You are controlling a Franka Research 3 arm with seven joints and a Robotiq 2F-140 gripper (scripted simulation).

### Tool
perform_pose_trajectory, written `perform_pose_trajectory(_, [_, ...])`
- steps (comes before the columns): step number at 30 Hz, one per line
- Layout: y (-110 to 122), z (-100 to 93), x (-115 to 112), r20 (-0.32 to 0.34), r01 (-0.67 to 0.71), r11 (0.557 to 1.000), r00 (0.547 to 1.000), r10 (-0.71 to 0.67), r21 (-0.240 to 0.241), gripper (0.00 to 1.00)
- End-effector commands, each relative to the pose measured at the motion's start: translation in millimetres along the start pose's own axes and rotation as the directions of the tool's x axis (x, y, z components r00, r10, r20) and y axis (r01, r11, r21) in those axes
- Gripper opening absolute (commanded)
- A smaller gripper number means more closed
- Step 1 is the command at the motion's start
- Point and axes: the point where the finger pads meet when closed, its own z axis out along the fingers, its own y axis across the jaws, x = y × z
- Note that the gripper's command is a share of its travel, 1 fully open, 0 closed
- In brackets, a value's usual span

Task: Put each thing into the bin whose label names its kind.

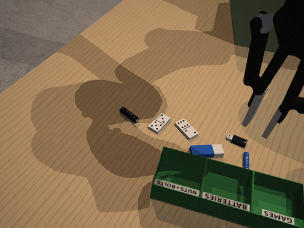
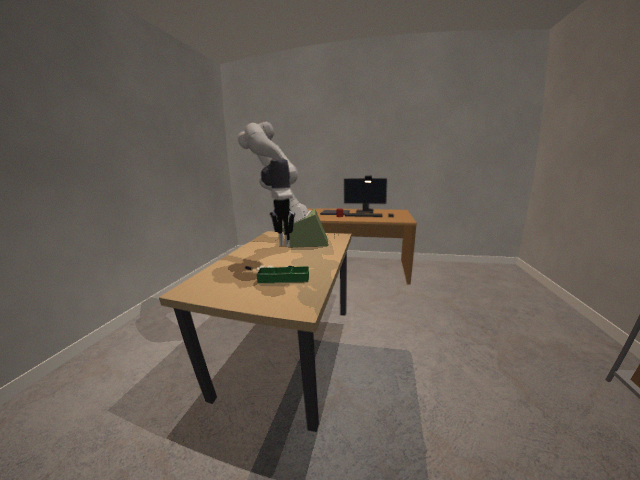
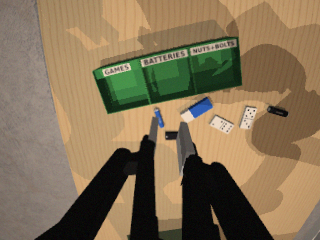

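A green bin (image 1: 229, 192) with three compartments labelled NUTS+BOLTS, BATTERIES and GAMES stands near the front; all three look empty. Behind it on the table lie a black battery (image 1: 129, 114), two white dominoes (image 1: 158, 123) (image 1: 186, 128), a blue-and-white eraser (image 1: 207, 150), a black USB stick (image 1: 236, 140) and a blue battery (image 1: 245, 159). My gripper (image 1: 254, 131) hangs above the table just behind the USB stick, fingers a little apart and empty. In the wrist view the USB stick (image 3: 171, 136) shows between my fingertips, with the blue battery (image 3: 159, 118) and the bin (image 3: 167, 74) beyond.
A large green wedge-shaped block (image 1: 251, 19) stands at the back of the table by the arm's base; it also shows in the exterior view (image 2: 308, 232). The table's left edge runs diagonally past the black battery. A desk with a monitor (image 2: 365, 191) stands far behind.
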Motion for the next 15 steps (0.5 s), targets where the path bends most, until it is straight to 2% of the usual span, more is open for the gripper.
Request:
perform_pose_trajectory(1, [23,7.8,4,-0.009,-0.156,0.988,0.988,0.156,0.012,0.17])
perform_pose_trajectory(10, [94,33.7,5,0.015,-0.348,0.937,0.937,0.348,-0.006,0.17])
perform_pose_trajectory(12, [94,33.7,5,0.015,-0.348,0.937,0.937,0.348,-0.006,0.17])
perform_pose_trajectory(13, [102,36.5,5,0.021,-0.407,0.913,0.913,0.407,-0.010,0.17])
perform_pose_trajectory(15, [117,42.3,5,0.024,-0.442,0.897,0.896,0.443,-0.011,0.17])
